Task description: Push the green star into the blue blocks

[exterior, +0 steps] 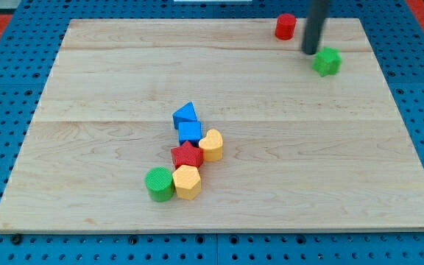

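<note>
The green star (327, 61) lies near the view's top right of the wooden board. My tip (311, 51) is just to its upper left, very close to it or touching it. The two blue blocks sit near the board's middle: a blue triangle (185, 113) and, touching it below, a blue cube (190, 132). They are far to the lower left of the star.
A red cylinder (285, 26) stands at the top edge, left of my tip. Below the blue cube sit a red star (187, 155), a yellow heart (211, 145), a yellow hexagon (187, 182) and a green cylinder (160, 183). The wooden board (344, 162) lies on a blue pegboard.
</note>
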Motion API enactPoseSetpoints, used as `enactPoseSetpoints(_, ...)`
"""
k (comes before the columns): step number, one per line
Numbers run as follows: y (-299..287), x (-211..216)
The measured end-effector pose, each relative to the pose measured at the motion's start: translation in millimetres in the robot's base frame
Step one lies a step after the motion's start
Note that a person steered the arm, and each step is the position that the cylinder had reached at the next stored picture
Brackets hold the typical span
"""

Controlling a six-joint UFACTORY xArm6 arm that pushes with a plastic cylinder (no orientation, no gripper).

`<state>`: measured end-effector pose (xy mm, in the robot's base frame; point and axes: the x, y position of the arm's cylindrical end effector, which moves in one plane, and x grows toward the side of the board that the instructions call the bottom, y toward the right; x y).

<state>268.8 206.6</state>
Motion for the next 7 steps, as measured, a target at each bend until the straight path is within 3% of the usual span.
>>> enactPoseSetpoints(1,54,23)
enactPoseSetpoints(2,7,68)
enactPoseSetpoints(3,-109,69)
enactPoseSetpoints(4,-33,69)
enactPoseSetpoints(5,-25,26)
enactPoseSetpoints(6,-131,10)
enactPoseSetpoints(7,-201,69)
